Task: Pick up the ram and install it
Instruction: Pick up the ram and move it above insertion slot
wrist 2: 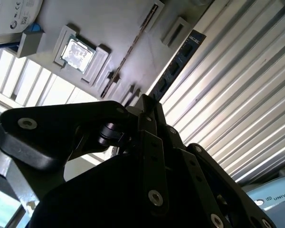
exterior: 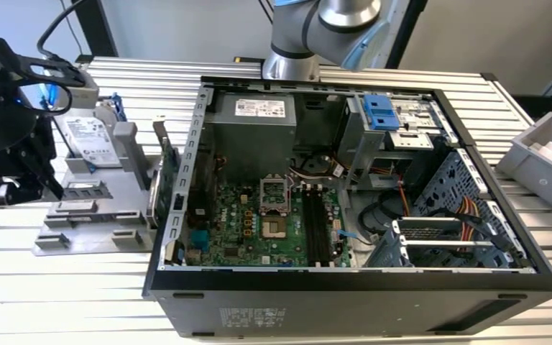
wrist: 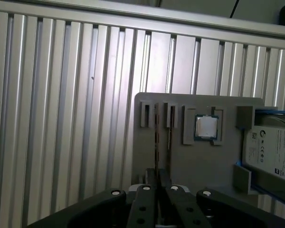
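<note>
One ram [wrist 2: 132, 53] is a thin stick standing on edge in a slot of the grey holder [wrist 2: 109, 28]; in the first wrist view the ram [wrist: 156, 137] runs as a dark line toward my fingertips. In the exterior view the ram [exterior: 84, 190] sits on the near part of the holder. My black gripper [exterior: 12, 192] hangs over the holder's end on the exterior view's left. Both wrist views show the gripper [wrist 2: 147, 105] [wrist: 157, 178] shut on the end of another ram, which sticks out from its tips. The motherboard's long black slots [exterior: 316, 228] lie in the open computer case [exterior: 353, 277].
A silver hard drive [exterior: 92, 138] in a blue frame and a square processor chip [wrist: 206, 127] rest on the same holder. A larger green card with a metal bracket [exterior: 166, 180] stands between holder and case. A grey bin [exterior: 549, 162] sits at the exterior view's right on the ribbed table [wrist: 61, 118].
</note>
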Available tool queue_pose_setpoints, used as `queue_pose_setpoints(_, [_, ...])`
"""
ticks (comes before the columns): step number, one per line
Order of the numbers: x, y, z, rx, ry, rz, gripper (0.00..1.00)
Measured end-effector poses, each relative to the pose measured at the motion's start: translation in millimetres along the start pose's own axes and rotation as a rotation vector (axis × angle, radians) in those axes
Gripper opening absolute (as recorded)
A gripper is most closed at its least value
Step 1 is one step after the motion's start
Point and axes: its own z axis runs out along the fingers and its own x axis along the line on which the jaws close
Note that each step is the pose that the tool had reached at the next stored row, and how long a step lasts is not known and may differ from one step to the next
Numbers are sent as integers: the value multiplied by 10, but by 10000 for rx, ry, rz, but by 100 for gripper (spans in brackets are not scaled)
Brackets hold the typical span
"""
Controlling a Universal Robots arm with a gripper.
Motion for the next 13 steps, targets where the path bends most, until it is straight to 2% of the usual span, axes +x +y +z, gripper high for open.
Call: queue_pose_setpoints(13, [-10, 3, -111, -3, 2, 1, 0])
